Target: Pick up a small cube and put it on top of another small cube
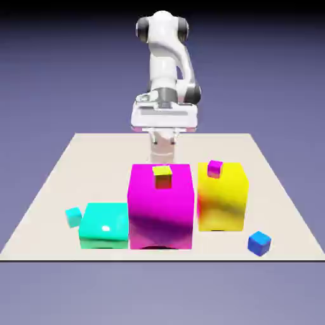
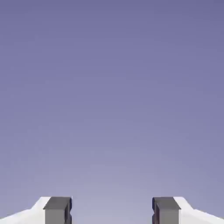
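Gripper (image 2: 112,210) of mine, open and empty, pickup still ahead; next I must descend toward the tiny cyan cube (image 1: 74,217).

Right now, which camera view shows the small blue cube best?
The exterior view: it shows the small blue cube whole, near the table's front-right corner. The hand view shows only backdrop and fingertips, no cube.
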